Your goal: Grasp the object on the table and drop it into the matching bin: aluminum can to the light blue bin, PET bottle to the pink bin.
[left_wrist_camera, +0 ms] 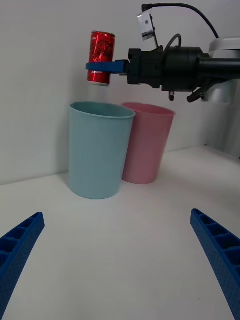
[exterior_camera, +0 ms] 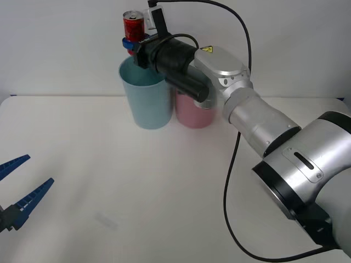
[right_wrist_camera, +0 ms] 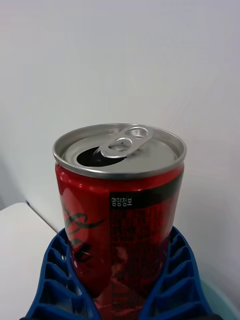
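A small red aluminum can with a silver top and pull tab hangs upright in the air, just above the rim of the light blue bin. My right gripper is shut on the can, its blue ribbed fingers clamping the lower body. From the left wrist view the can sits over the light blue bin, with the pink bin right beside it. My left gripper stands open, high over the table's near left side, holding nothing.
The two bins stand side by side at the back of the white table, against a plain white wall. The right arm and its black cable stretch across the table's right half, passing over the pink bin.
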Robot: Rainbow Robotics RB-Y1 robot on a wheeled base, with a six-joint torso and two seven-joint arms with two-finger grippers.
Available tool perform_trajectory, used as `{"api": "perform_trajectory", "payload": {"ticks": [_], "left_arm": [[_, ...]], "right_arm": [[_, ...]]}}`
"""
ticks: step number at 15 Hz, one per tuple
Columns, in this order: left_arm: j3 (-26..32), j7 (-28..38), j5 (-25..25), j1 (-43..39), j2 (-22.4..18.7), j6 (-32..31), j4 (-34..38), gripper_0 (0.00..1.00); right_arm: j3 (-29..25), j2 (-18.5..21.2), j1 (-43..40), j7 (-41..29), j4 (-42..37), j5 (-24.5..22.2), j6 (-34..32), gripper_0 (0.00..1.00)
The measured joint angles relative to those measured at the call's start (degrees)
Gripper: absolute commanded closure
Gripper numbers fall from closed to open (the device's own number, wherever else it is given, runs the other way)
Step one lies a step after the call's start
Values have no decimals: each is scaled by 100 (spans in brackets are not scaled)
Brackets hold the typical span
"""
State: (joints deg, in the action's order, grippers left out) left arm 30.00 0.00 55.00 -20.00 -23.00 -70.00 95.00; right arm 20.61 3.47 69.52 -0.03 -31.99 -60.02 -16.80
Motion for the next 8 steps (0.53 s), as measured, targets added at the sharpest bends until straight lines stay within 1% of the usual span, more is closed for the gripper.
{"api": "perform_trajectory", "payload": {"ticks": [5,6,7,8], "left_arm": [[0,0,0,0,0,0,0,0],[0,0,0,0,0,0,0,0],[0,0,0,0,0,0,0,0],[0,0,0,0,0,0,0,0]], "right_arm": [[117,-86,8,-46,2,0,138,100],[130,-85,9,-43,2,0,149,99],[131,-85,9,-44,2,0,154,56],[136,-85,9,-46,2,0,171,0]]}}
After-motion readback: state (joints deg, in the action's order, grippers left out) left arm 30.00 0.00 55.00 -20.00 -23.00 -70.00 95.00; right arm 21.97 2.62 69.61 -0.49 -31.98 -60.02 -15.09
